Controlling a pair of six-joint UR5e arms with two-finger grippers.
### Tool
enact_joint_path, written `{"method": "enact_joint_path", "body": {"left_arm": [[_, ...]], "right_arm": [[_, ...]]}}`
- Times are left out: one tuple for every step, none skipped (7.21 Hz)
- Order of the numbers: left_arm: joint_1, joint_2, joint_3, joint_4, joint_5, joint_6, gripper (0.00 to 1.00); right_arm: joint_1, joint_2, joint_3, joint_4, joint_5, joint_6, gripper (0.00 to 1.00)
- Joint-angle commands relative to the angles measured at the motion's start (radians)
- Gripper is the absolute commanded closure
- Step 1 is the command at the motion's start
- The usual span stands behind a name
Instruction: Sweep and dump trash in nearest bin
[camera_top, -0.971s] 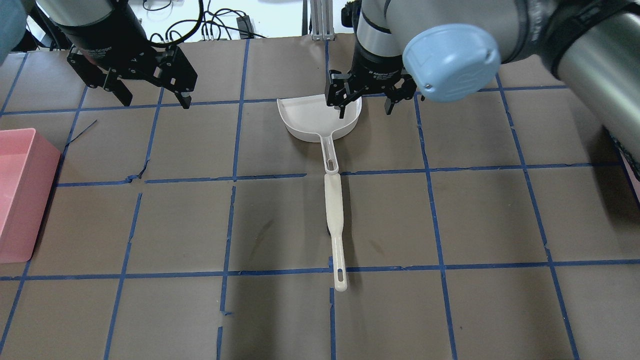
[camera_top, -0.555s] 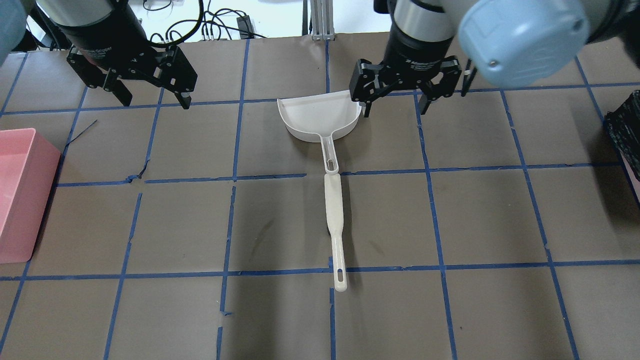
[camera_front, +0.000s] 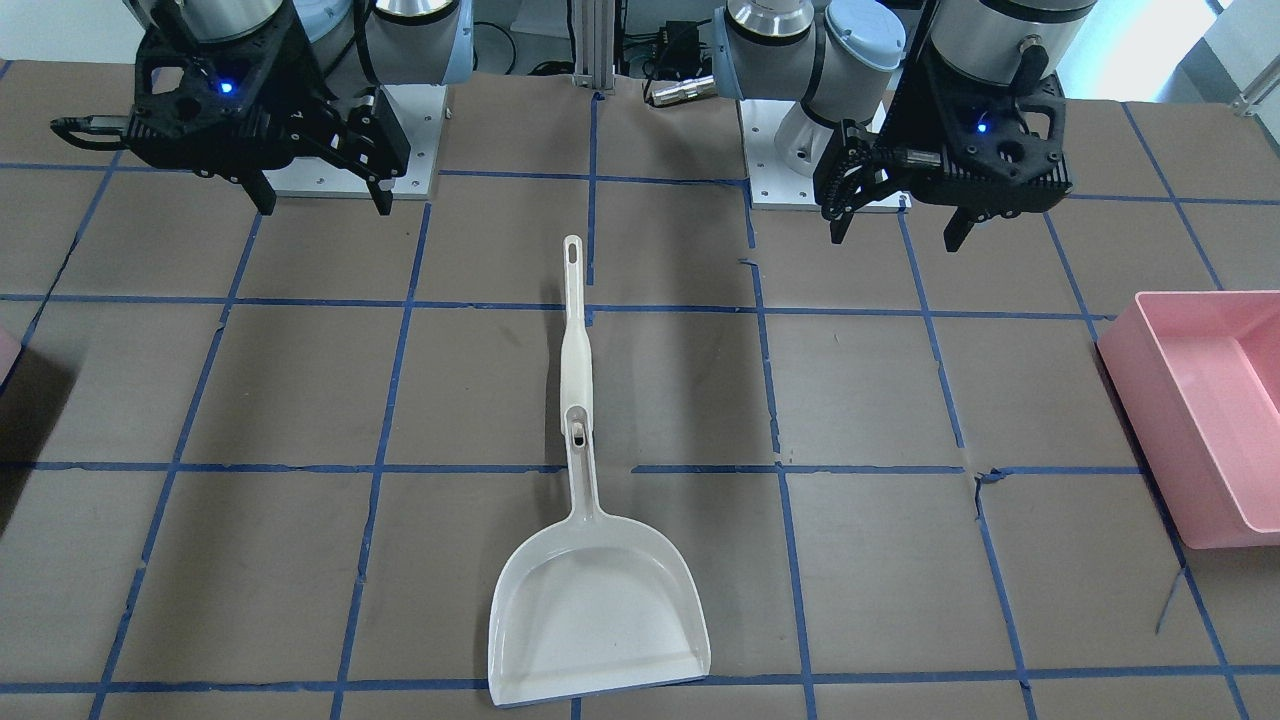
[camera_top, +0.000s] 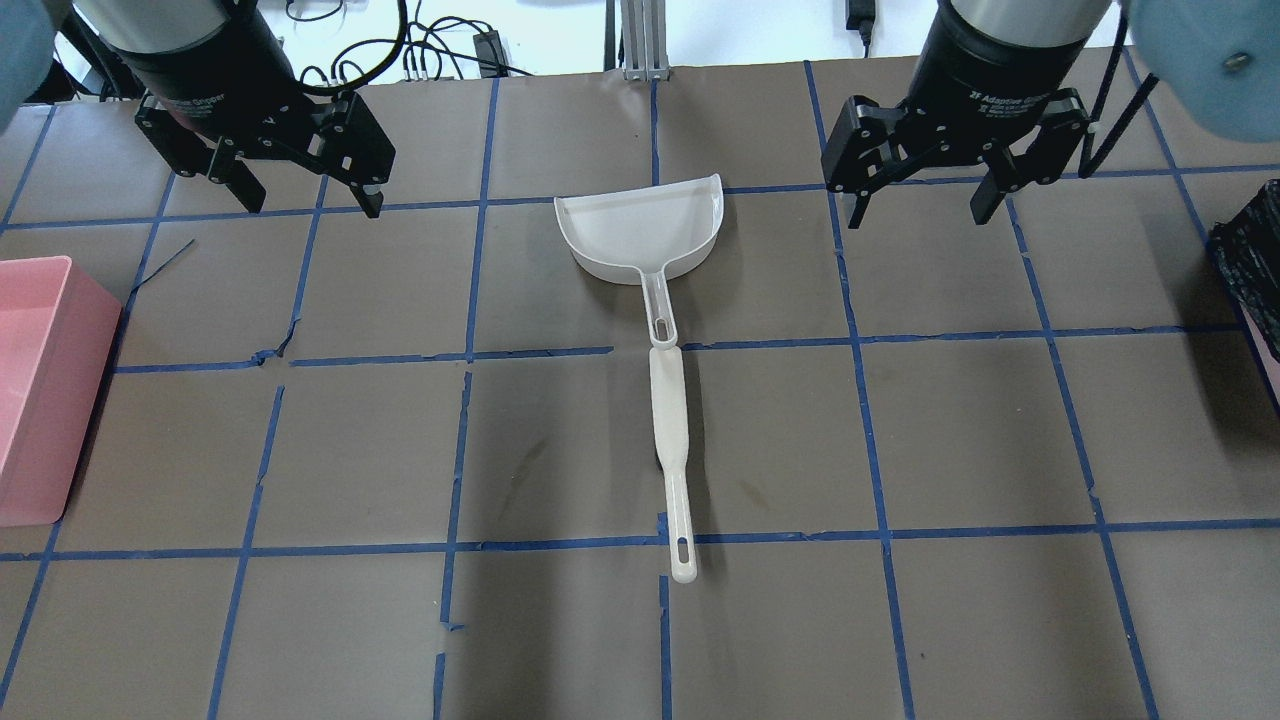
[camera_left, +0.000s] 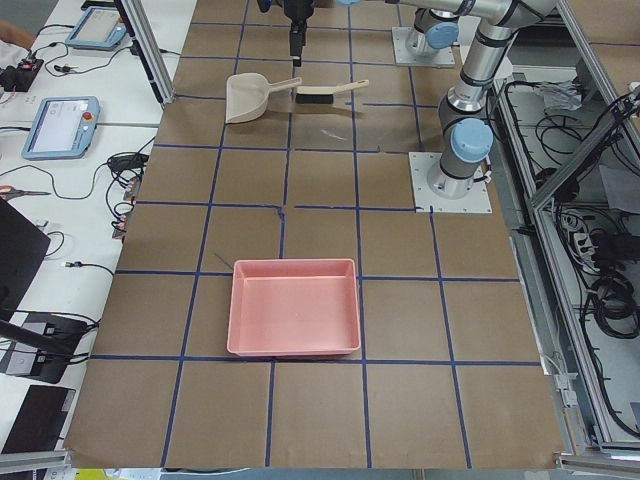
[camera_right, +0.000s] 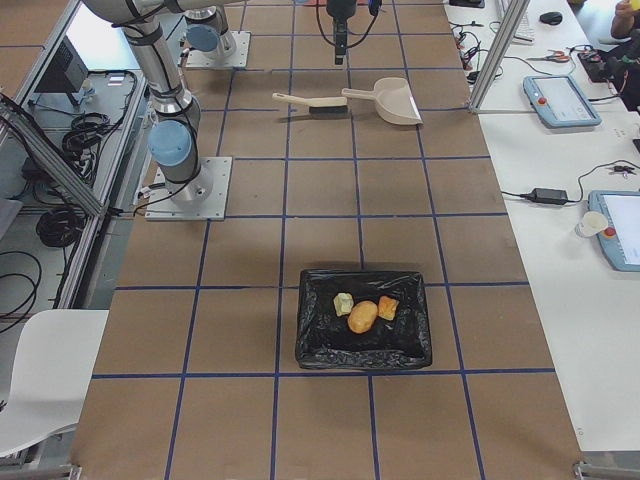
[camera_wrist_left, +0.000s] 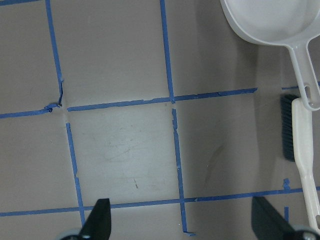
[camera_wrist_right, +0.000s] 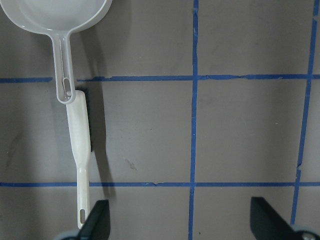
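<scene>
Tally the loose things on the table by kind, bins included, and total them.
White plastic dustpan: 1
White long-handled brush: 1
Bins: 2, pink plastic bin, black-lined bin
Small food-like trash pieces: 3, tan lump, pale green cube, orange-yellow chunk
Total: 7

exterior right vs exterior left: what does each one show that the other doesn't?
Only exterior right: the black-lined bin holding the pale green cube, tan potato-shaped lump and orange crusty chunk. Only exterior left: the pink bin. Both: the dustpan and brush lying end to end on the table.
</scene>
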Motion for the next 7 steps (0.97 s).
{"method": "enact_joint_path", "body": {"left_arm": [[0.006,-0.004,0.013,0.005,0.004,0.007,0.0],[-0.003,-0.004,0.01,0.005,0.001,0.004,0.0],[-0.005,-0.004,-0.008,0.008,0.001,-0.002,0.0],[-0.005,-0.007,-0.004,0.023,-0.001,-0.002,0.0],[-0.005,-0.01,0.002,0.025,-0.002,-0.004,0.0],[-0.009,-0.002,-0.008,0.025,-0.002,-0.002,0.0],[-0.009,-0.013,-0.002,0.028,-0.002,-0.004,0.0]], "right_arm": [[-0.009,0.007,-0.023,-0.003,0.017,0.0,0.0],[-0.007,0.004,-0.021,-0.003,0.02,0.002,0.0],[-0.007,0.007,-0.02,-0.001,0.021,0.0,0.0],[-0.007,0.006,-0.018,0.0,0.021,0.0,0.0],[-0.007,0.004,-0.017,0.0,0.021,0.002,0.0],[-0.007,0.006,-0.017,0.002,0.021,0.003,0.0],[-0.012,0.009,-0.015,0.0,0.015,-0.004,0.0]]}}
